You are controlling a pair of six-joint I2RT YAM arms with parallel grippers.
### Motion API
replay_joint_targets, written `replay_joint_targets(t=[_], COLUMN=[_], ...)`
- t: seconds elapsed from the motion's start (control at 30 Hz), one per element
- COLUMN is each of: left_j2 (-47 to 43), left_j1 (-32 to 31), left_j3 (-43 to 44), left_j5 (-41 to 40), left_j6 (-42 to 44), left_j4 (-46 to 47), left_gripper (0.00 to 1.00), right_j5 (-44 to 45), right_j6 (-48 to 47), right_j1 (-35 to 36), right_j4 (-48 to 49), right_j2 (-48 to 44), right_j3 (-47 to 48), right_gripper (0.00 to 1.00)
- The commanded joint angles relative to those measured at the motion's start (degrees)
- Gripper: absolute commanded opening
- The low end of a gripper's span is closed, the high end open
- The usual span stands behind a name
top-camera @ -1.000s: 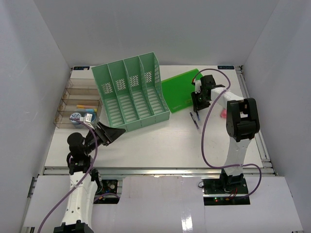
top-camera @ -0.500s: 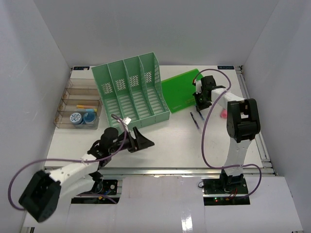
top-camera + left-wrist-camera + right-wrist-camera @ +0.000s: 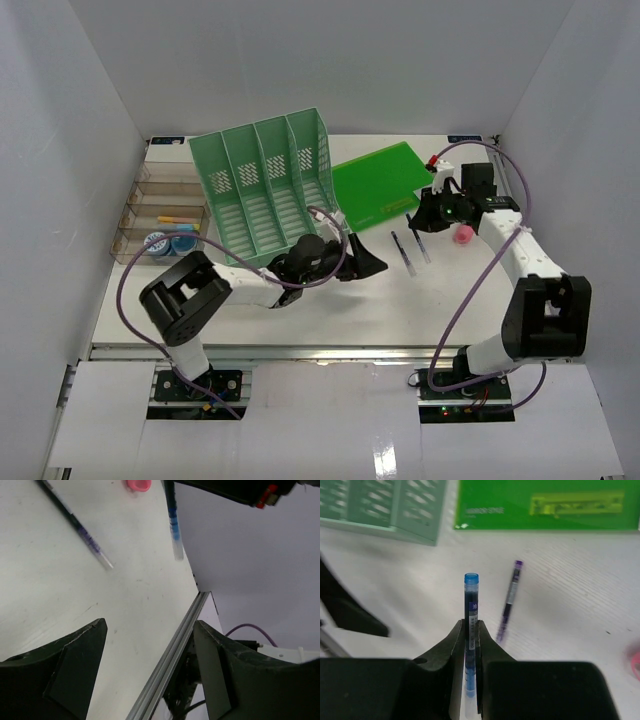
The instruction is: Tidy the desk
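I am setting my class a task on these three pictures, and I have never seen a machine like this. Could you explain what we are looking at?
These are two robot arms bolted at the near edge of a white desk. One picture looks down from above. The other two come from small cameras on each wrist, so each shows that arm's own fingers.

On the desk are a mint-green file rack, a clear tray at the left, a green folder, a purple pen and a small pink thing.

The right tool is shut on a blue pen. The left tool is open, holds nothing and points toward the pens.
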Motion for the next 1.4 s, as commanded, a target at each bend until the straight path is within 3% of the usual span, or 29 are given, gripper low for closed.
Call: replay_joint_targets(t=[0.0,0.2,0.33,0.47,0.57,0.63,0.7,0.8,0.83,0.97,1.23,1.37], left_j2=[6.6,12.0,13.0,13.6,13.7,13.2,12.2,8.7,7.7,-2.9,-41.7,-58.8], left_j1=[-1.9,-4.1,-4.2,-4.2,-4.2,-4.2,-4.3,-4.2,-4.2,-3.2,7.6,15.4], left_j3=[7.1,12.9,15.6,15.7,15.4,15.0,14.1,12.5,11.4,5.8,-10.2,-9.9], left_j5=[-2.7,-4.1,-4.1,-4.2,-3.5,-3.4,-3.5,-4.2,-5.0,-8.5,-16.7,-22.3], left_j6=[-0.9,-1.1,-0.8,-1.0,-1.6,-1.6,-1.3,0.4,0.9,3.5,4.1,3.6], left_j4=[14.1,19.3,17.6,17.7,18.3,17.9,16.9,14.5,12.7,6.2,-21.9,-38.9], left_gripper=[0.75,0.72,0.67,0.49,0.29,0.20,0.13,0.04,0.01,0.00,0.00,0.00], right_j5=[-16.8,-21.2,-23.8,-27.4,-26.6,-25.6,-25.2,-25.9,-26.3,-30.0,-42.1,-42.3], right_j6=[6.9,13.3,15.3,19.3,19.1,18.6,17.3,13.8,10.7,2.2,-6.7,-7.0], right_j1=[-0.6,-0.6,-0.6,-0.6,-0.6,-0.6,-0.6,-0.6,-0.7,-2.8,-9.6,-10.7], right_j4=[2.9,8.0,10.4,14.6,15.4,15.6,15.6,15.2,14.9,14.3,15.4,17.6], right_j2=[-4.3,-6.7,-7.7,-9.3,-10.2,-10.5,-10.7,-10.7,-11.1,-13.7,-20.6,-21.6], right_j3=[-3.8,-6.6,-7.8,-9.7,-9.8,-9.6,-9.3,-8.5,-8.4,-9.0,-15.6,-18.8], right_gripper=[0.08,0.08,0.08,0.08,0.08,0.10,0.18,0.55,0.60,0.74,0.77,0.77])
